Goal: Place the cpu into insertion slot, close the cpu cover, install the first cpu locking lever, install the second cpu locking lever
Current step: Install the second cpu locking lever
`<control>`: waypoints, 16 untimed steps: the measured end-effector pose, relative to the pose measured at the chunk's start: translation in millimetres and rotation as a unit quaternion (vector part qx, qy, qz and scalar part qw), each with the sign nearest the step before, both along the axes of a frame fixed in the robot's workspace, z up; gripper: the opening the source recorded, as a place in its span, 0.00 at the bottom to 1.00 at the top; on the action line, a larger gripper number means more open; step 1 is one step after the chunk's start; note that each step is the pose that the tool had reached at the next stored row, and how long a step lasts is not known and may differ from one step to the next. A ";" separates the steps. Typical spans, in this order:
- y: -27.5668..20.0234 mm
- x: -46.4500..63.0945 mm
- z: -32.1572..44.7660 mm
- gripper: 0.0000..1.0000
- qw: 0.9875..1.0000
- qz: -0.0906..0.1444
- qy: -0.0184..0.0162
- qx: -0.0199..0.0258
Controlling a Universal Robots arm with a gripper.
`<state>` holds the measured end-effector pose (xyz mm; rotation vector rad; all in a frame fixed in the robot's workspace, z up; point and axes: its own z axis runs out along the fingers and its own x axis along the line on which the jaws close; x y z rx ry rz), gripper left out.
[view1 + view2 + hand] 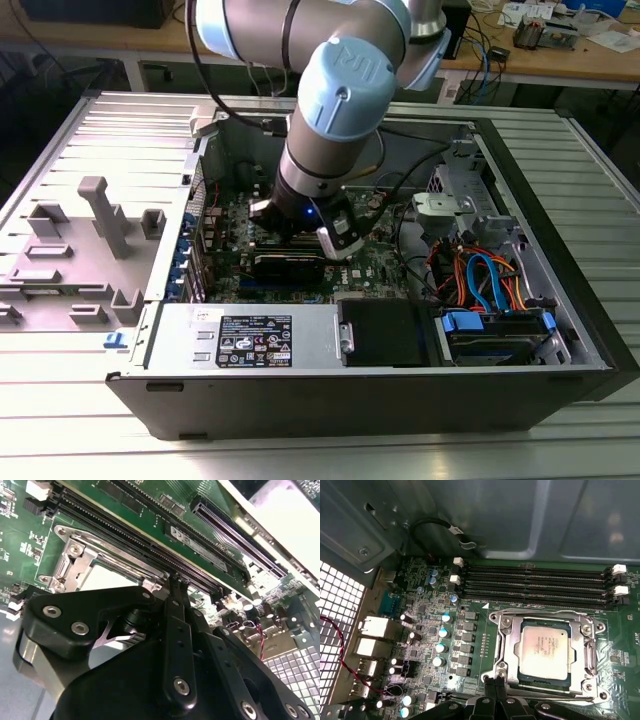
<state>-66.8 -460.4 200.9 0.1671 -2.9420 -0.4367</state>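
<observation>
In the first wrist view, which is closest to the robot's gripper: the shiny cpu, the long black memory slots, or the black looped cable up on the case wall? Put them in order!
1. The cpu, sitting in its socket just beyond the gripper.
2. The memory slots, past the socket.
3. The looped cable, farthest, on the case wall.

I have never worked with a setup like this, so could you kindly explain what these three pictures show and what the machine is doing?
The exterior view shows a grey and blue robot arm reaching down into an open computer case that lies on a metal table. The other two pictures come from cameras riding near the arm's wrist. In the first wrist view you look onto the green motherboard: the cpu, a small silvery square chip, sits in the insertion slot, beside long black memory slots. The cpu cover frames the chip. The black gripper hangs at the socket's edge, holding nothing that I can see. The second wrist view shows the same socket from behind the gripper.
</observation>
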 end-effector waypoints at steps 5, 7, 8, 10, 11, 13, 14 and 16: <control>1.0 -1.8 -1.8 0.11 1.000 -0.005 0.000 0.000; 1.5 -2.1 -2.0 0.11 1.000 -0.011 0.000 0.000; 1.6 -3.0 -2.1 0.11 1.000 -0.013 0.000 0.001; 1.6 -7.9 -2.0 0.11 1.000 -0.015 0.000 0.002; 1.6 -10.4 -2.2 0.11 1.000 -0.016 0.000 0.003; 1.8 -12.2 -2.4 0.11 1.000 -0.019 0.000 0.002; 1.8 -12.2 -2.5 0.11 1.000 -0.019 0.000 0.003; 2.0 -12.2 -2.5 0.11 1.000 -0.019 0.000 0.003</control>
